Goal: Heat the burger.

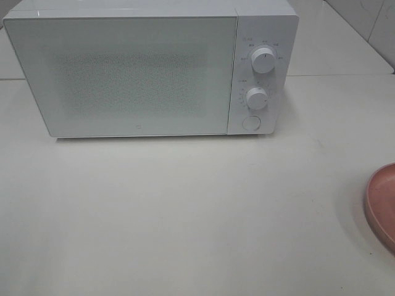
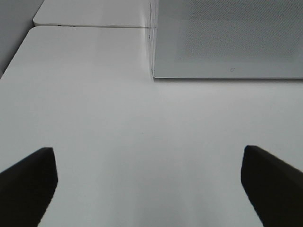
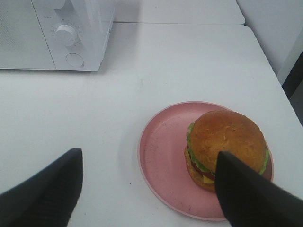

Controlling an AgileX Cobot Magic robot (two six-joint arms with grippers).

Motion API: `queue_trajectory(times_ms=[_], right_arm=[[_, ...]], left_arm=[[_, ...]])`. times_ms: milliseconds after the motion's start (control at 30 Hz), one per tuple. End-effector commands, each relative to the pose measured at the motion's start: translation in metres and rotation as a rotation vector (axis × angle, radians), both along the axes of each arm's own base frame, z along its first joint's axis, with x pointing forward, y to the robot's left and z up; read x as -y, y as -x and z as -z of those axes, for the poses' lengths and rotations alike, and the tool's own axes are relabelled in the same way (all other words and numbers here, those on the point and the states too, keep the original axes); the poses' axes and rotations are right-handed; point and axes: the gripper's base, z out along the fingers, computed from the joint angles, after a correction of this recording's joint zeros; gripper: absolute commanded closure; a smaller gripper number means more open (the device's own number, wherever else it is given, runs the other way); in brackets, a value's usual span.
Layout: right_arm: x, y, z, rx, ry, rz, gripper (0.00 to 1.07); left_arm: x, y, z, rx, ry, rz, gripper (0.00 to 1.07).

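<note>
- High camera: the microwave (image 1: 151,68) stands at the back of the white table (image 1: 185,216) with its door shut, two knobs and a round button on its right-hand panel. Only an edge of the pink plate (image 1: 382,206) shows at the right border; the burger itself is out of this view, and so are both arms.
- Left wrist camera: the left claw (image 2: 149,184) hangs over bare table with its jaws spread wide and nothing between them. The lower left corner of the microwave door lies ahead of it.
- Right wrist camera: the right claw (image 3: 147,189) also stands wide and holds nothing. The burger (image 3: 227,146) sits on the pink plate (image 3: 161,156), toward the plate's side away from the microwave (image 3: 57,33), and one dark finger (image 3: 251,194) overlaps its near edge in the picture; I cannot tell if they touch.
- Handling, as I judge it: the burger looks light and soft, stacked in loose layers, with a glossy bun that may slip. A hard squeeze would crush it or push the filling out. Best to grip across the sides, low on the bun and level, or lift the stiff plate by its rim instead.
</note>
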Motion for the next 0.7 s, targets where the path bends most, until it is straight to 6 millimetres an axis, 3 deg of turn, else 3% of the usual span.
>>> queue_trajectory(times_ms=[33, 700], right_arm=[[-0.0003, 0.0032, 0.0002, 0.030, 0.000, -0.001, 0.31], [-0.0003, 0.0032, 0.0002, 0.030, 0.000, -0.001, 0.31]], left_arm=[[0.0010, 0.0037, 0.0003, 0.033, 0.007, 0.002, 0.05], [0.0010, 0.0037, 0.0003, 0.033, 0.007, 0.002, 0.05]])
